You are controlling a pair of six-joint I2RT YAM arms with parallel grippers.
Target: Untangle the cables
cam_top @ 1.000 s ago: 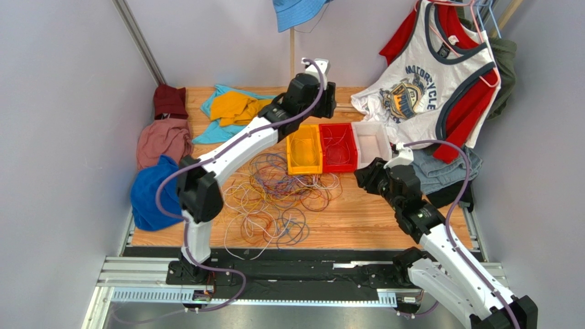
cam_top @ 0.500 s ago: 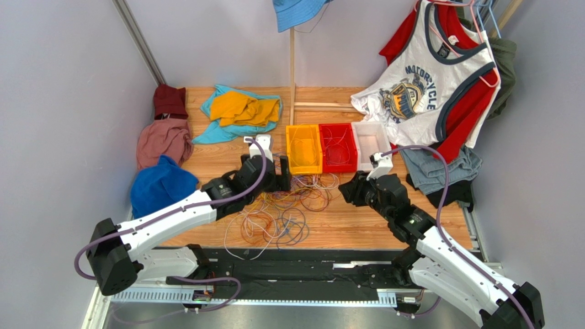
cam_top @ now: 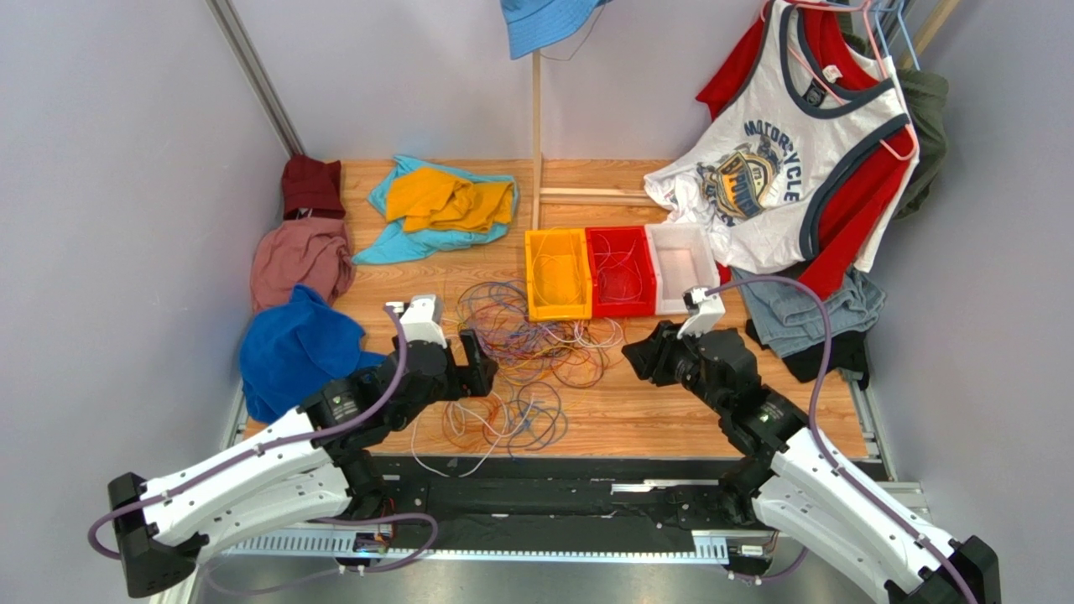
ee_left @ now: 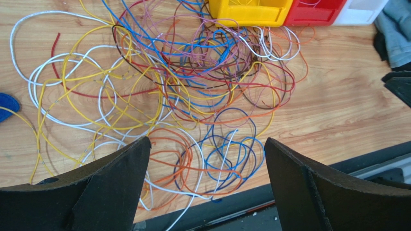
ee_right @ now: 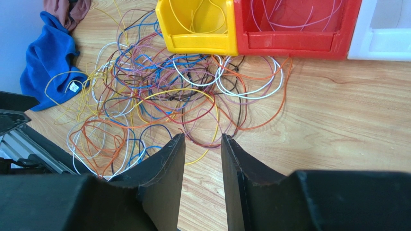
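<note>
The cables (cam_top: 523, 359) lie in a loose tangle of white, yellow, orange, purple, blue and red loops on the wooden table. My left gripper (cam_top: 485, 365) is at the tangle's left edge. In the left wrist view it (ee_left: 206, 144) is wide open and empty above orange, blue and white loops (ee_left: 217, 159) near the table's front edge. My right gripper (cam_top: 633, 357) is just right of the tangle. In the right wrist view it (ee_right: 203, 137) has a narrow gap between its jaws and holds nothing, above the edge of the cables (ee_right: 159, 96).
A yellow bin (cam_top: 557, 274), a red bin (cam_top: 619, 269) and a white bin (cam_top: 682, 258) stand in a row behind the tangle; the yellow and red hold some wires. Clothes lie at the left (cam_top: 293, 352), back (cam_top: 435, 201) and right (cam_top: 807, 308). A shirt (cam_top: 782, 151) hangs at back right.
My left arm has swung back from the bins at the far side to the near left edge of the tangle. My right gripper has shifted slightly left, toward the cables.
</note>
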